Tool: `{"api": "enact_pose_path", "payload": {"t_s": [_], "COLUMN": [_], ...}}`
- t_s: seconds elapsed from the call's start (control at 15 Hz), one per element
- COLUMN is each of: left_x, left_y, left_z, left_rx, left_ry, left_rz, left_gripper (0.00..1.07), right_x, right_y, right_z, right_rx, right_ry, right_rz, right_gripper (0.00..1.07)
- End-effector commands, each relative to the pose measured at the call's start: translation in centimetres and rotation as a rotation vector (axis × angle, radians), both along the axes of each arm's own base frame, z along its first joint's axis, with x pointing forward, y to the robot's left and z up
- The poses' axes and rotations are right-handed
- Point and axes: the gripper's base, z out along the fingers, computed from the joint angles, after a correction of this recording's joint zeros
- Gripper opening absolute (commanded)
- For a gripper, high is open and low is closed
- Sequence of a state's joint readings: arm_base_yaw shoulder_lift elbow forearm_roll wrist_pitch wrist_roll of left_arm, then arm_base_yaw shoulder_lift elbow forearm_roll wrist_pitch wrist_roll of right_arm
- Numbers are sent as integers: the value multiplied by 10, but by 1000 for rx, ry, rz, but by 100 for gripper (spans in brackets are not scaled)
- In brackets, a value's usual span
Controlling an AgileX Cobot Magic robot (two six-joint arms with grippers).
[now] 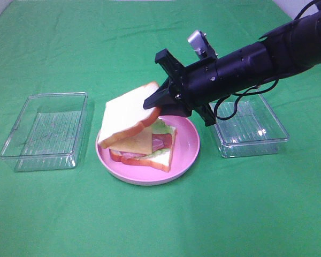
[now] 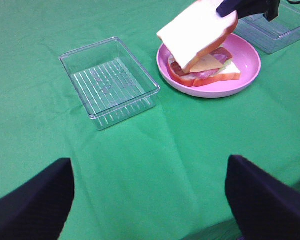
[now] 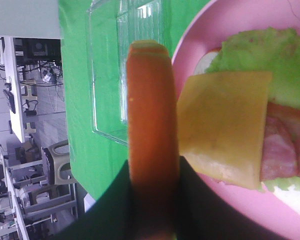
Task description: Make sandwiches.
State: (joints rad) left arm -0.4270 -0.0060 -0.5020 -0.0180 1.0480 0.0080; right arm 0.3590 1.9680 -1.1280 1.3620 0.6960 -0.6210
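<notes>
Bottom bread slice [image 1: 159, 160] largely hidden under fillings

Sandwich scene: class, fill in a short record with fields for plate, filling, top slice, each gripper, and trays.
plate: pink plate on the green cloth
filling: cheese, ham, lettuce on the bottom slice
top slice: top slice tilted, one edge raised
right gripper: right gripper shut on the raised edge
left gripper: left gripper open, holds nothing
trays: left tray, right tray

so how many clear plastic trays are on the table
2. One tray sits left of the pink plate and looks empty. The other tray sits right of the plate, partly hidden behind the right arm, so I can't see all of its inside.
</notes>
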Motion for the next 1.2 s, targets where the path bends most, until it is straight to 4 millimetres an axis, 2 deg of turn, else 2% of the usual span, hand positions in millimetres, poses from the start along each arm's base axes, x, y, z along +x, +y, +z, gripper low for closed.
{"api": "enact_pose_path", "payload": {"t_s": [0.07, 0.2, 0.27, 0.33, 0.4, 0.47, 0.53, 0.67, 0.87, 0.93, 1.0, 1.2], "left_x": [-2, -2, -2, -2, -2, -2, -2, -2, -2, -2, -2, -2], "left_y": [1, 1, 1, 1, 1, 1, 1, 1, 1, 1, 1, 1], "left_z": [0, 0, 0, 0, 0, 0, 0, 0, 0, 0, 0, 0], "left_rx": [-19, -19, -19, -19, -19, -19, -19, -19, -19, -19, -19, -19], "left_ry": [-21, -21, -21, -21, -21, -21, -21, -21, -21, -21, -21, -21], "left_rz": [2, 2, 2, 2, 2, 2, 2, 2, 2, 2, 2, 2], "left_gripper": [79, 79, 79, 79, 79, 79, 79, 79, 79, 79, 79, 79], "right_x": [1, 2, 2, 1, 1, 0, -1, -3, -11, -17, -17, -41], "right_y": [4, 2, 1, 1, 1, 0, -1, -4, -19, -28, -28, -57], "right_z": [-22, -24, -24, -25, -25, -25, -21, -15, -3, 9, 9, 58], "right_rx": [-28, -61, -71, -77, -77, -88, -114, -149, -340, -434, -434, -667], "right_ry": [34, 18, 16, 15, 15, 14, -4, -25, -39, -59, -59, -137], "right_rz": [-10, -20, -17, -8, -8, 4, 27, 43, 101, 145, 145, 206], "right_gripper": [0, 0, 8, 26, 26, 49, 63, 67, 67, 67, 67, 67]}}
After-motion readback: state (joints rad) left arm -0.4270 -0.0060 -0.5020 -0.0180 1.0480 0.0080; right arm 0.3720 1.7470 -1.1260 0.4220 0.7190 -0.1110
